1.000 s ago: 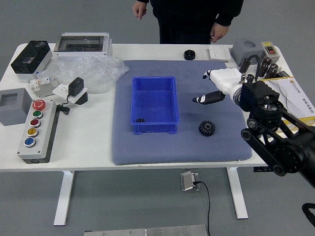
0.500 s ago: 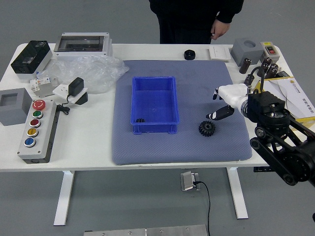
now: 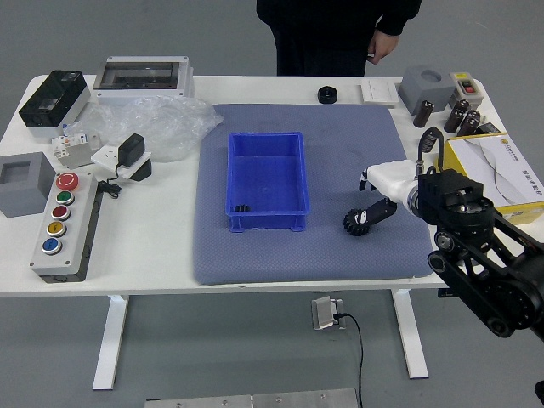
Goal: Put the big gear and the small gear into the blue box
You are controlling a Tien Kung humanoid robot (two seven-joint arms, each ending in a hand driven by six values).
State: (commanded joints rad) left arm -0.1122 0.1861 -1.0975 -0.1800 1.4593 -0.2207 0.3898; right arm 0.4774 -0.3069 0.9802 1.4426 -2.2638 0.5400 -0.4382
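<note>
Clock face centred on the box, 12 at the far side. Right robot hand (image 3: 395, 180), white-covered with dark fingers, is at about 3 o'clock, fingers spread wide and gripping nothing. One dark fingertip overlaps the right side of the black toothed big gear (image 3: 355, 223); contact cannot be confirmed. Gear sits on the blue-grey mat (image 3: 255, 259) at 4 o'clock, outside the open blue plastic box (image 3: 267, 184). Small dark gear (image 3: 242, 208) is inside the box, near its 7 o'clock corner. Risks, judged: if the hand closes with only that one finger at the rim, the gear may be pushed along the mat towards the box; a shallow pinch on the teeth could let it tip or slip on lifting. Orientation: big gear appears flat, face up; round outline, so no long axis. Small gear's facing cannot be told. Farther out, a person in black (image 3: 327, 25) stands beyond the white worktop (image 3: 161, 246) near 12–1 o'clock, one hand (image 3: 382, 46) lowered, away from the gears.
</note>
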